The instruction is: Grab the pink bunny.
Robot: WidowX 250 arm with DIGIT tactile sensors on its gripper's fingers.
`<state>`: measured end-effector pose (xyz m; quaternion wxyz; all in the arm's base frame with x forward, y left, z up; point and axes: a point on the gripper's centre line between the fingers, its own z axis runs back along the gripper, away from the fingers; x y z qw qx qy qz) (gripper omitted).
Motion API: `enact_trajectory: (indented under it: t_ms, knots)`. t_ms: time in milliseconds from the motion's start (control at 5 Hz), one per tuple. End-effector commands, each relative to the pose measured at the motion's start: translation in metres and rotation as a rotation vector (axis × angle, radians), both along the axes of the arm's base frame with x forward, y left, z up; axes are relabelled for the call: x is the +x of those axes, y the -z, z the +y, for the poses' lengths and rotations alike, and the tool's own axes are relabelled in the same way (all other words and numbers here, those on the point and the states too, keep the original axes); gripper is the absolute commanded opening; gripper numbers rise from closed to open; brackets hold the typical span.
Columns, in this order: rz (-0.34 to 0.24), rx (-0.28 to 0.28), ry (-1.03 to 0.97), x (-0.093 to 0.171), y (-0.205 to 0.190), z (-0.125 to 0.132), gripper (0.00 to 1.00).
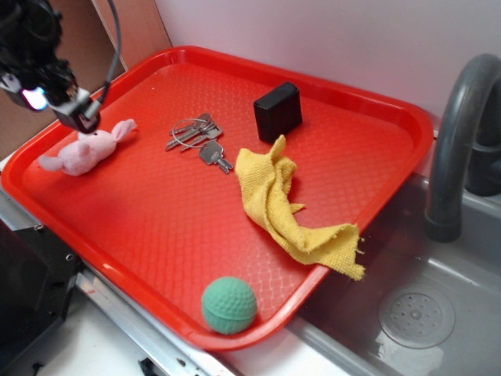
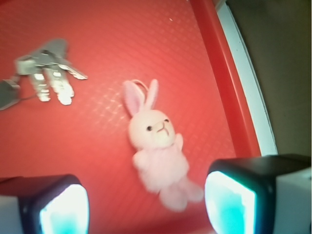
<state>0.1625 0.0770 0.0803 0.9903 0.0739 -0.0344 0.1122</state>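
The pink bunny (image 1: 88, 148) lies on its back near the left rim of the red tray (image 1: 156, 227), ears pointing toward the keys. In the wrist view the pink bunny (image 2: 157, 146) lies face up, its legs reaching down between my two fingers. My gripper (image 1: 69, 106) hovers just above and behind the bunny, apart from it. In the wrist view the gripper (image 2: 146, 207) is open, its pale blue-green pads (image 2: 229, 204) wide apart with only the bunny's feet in the gap.
A key bunch (image 1: 197, 139) lies to the right of the bunny, and the keys (image 2: 46, 73) show at the upper left in the wrist view. A black box (image 1: 277, 110), yellow cloth (image 1: 286, 205) and green ball (image 1: 229, 305) are on the tray. A grey sink (image 1: 415, 313) and faucet (image 1: 458, 133) are at right.
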Motion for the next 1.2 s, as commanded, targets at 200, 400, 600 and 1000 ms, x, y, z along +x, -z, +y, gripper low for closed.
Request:
enact_trajectory:
  t_ms: [200, 400, 600, 1000]
  knots:
    - [0.133, 0.018, -0.005, 0.002, 0.063, 0.035, 1.0]
    - [0.122, 0.025, -0.031, 0.002, 0.067, 0.034, 0.0]
    - [0.118, -0.003, -0.031, 0.003, 0.058, 0.033, 0.0]
    - [0.035, -0.103, 0.056, 0.018, -0.02, 0.005, 0.0]
